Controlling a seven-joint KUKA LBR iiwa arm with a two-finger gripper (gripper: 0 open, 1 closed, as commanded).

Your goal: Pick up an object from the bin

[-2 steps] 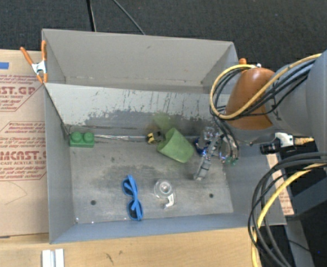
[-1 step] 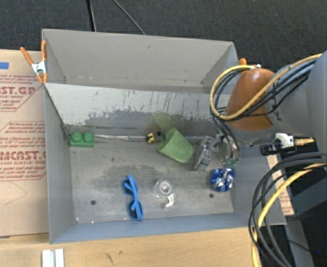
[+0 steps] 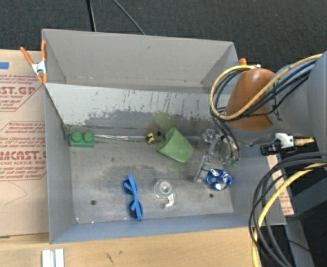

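My gripper hangs low at the bin's right side, its metal fingers pointing down and a little apart, with nothing seen between them. A crumpled blue and white wrapper lies just right of and below the fingertips. A light green cup-like piece rests on its side to the left of the gripper. A small yellow and black item sits at the green piece's left edge.
A green toy brick lies against the back left wall. Blue safety glasses and a clear plastic piece lie near the front wall. The arm with its orange cover and cables fills the right side.
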